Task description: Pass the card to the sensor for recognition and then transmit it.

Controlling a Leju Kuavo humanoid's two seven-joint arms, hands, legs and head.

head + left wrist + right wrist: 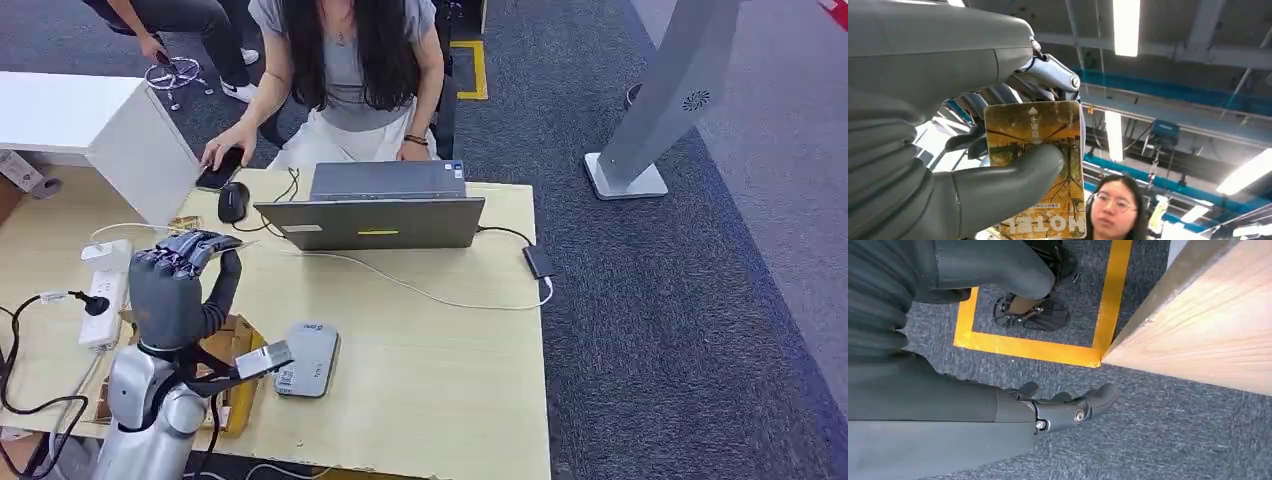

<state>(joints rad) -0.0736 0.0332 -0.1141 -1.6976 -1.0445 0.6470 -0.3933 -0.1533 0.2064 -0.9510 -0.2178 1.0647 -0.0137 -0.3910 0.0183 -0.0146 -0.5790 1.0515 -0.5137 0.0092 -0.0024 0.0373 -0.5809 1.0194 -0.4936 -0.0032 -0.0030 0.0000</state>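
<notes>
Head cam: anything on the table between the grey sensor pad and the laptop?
Only the white cable crosses that stretch of table, running from near the laptop toward the table's right edge. Between it and the sensor pad is bare wood, seen in the head view.

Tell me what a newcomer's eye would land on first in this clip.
Most striking is the left hand raised over the near left part of the table, pinching a yellow hotel card between thumb and fingers. Just right of it on the table lies the grey sensor. Across the table, a person sits behind an open laptop.
</notes>
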